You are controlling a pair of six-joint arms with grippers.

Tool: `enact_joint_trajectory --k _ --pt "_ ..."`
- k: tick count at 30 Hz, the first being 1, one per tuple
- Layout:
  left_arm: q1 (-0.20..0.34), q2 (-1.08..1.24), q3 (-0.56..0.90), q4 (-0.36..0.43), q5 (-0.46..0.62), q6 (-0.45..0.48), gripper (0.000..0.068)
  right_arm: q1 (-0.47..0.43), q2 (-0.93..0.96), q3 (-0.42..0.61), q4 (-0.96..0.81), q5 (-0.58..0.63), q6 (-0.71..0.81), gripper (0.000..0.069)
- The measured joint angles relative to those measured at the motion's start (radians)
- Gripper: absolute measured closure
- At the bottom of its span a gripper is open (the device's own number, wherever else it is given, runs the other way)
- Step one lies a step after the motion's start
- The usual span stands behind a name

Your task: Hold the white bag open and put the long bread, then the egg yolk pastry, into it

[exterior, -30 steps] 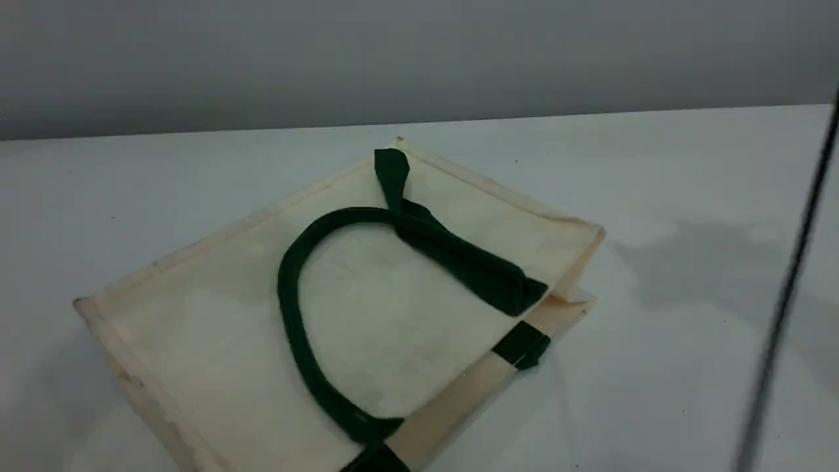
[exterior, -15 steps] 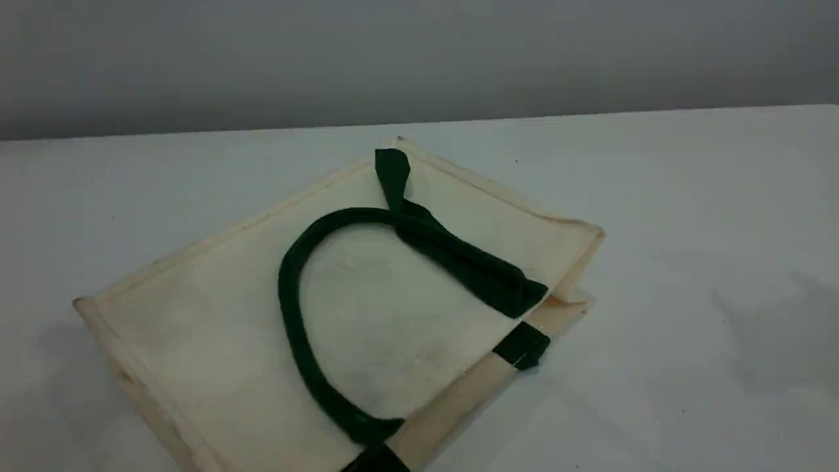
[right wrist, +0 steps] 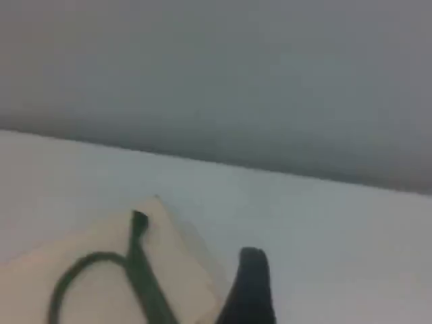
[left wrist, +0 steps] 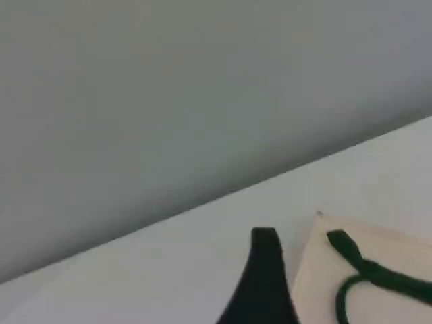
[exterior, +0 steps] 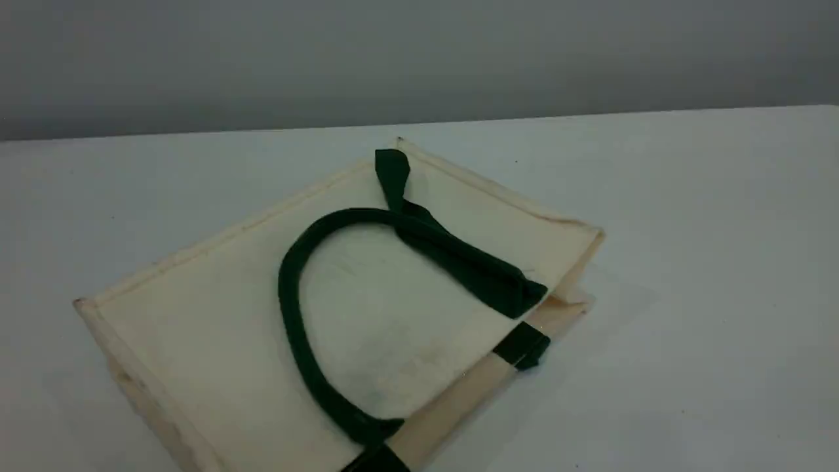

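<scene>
Left pincer (left wrist: pixel 264 270), jaws wide, at 9 o'clock of the bag (exterior: pixel 216 341). Bag lies flat mid-counter (exterior: pixel 688 196), mouth toward 4 o'clock, green handle (exterior: pixel 288 308) looped on top. Right pincer (right wrist: pixel 251 277), jaws wide, at its 3 o'clock.

**Dark line and shadows leave the right side**

A thin dark slanted line that crossed the scene view's right edge a second ago is no longer in view. The grey shadows that lay on the table (exterior: pixel 708 275) to the right of the white bag (exterior: pixel 216 328) had drawn toward the edge by half a second ago. Now they are gone, and that stretch is evenly lit.
</scene>
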Motion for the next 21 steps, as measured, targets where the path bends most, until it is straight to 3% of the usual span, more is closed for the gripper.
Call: enact_joint_trajectory --k 13,21 --pt "0.0 -0.59 0.565 0.003 0.0 0.0 0.0126 0.0 -0.438 0.321 -0.002 0.014 0.0 0.0134" --pt "0.0 -0.692 0.827 0.0 -0.004 0.0 0.0126 0.0 -0.567 0.604 -0.009 0.035 0.003 0.0134"
